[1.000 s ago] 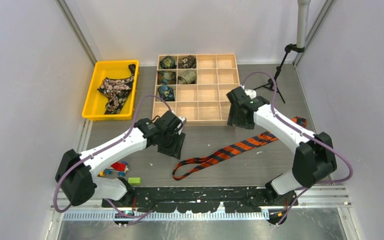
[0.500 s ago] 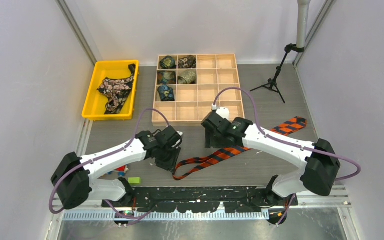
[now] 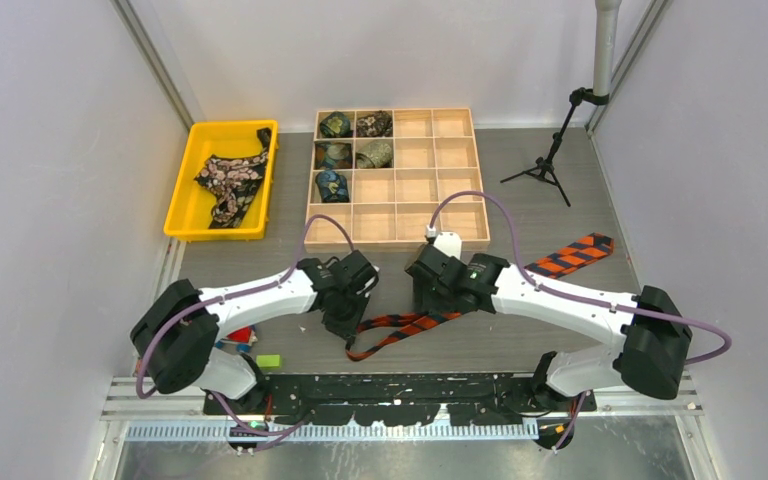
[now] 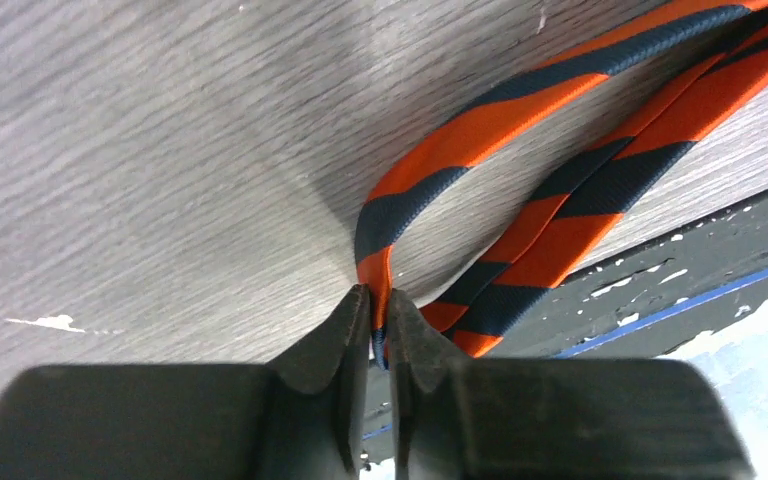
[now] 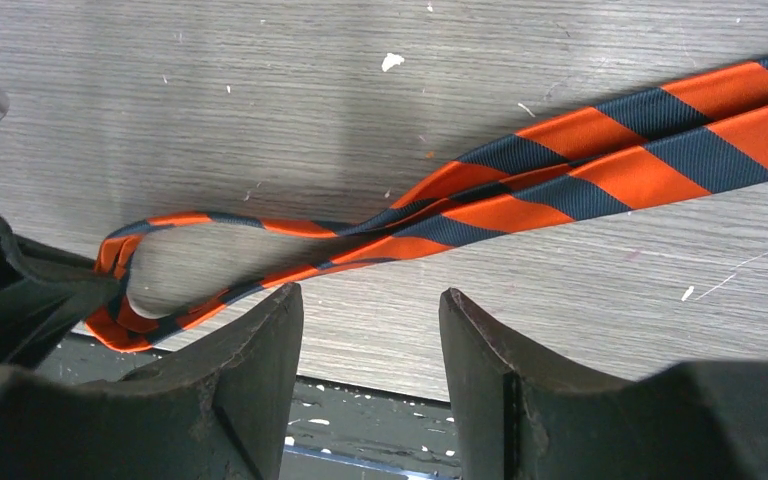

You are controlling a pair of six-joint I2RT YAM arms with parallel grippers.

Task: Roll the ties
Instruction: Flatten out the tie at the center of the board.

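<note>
Lying at five o'clock, one long orange-and-black striped fabric tie (image 3: 570,256). Sitting at twelve, one pale wooden sixteen-compartment tray (image 3: 415,222), holding five small patterned rolled ties (image 3: 373,153). Resting at ten, one yellow plastic bin (image 3: 190,207) containing one black pink-flowered tie (image 3: 225,180). Standing at two, one black tripod (image 3: 547,168).

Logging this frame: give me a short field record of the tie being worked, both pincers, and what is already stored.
tie in work: striped tie, lying unrolled, near end doubled into a loop
left pincer: shut on the loop of the striped tie
right pincer: open, low over the tie, holding nothing
organizer: five rolled ties in the left compartments
yellow bin: floral tie, unrolled
</note>
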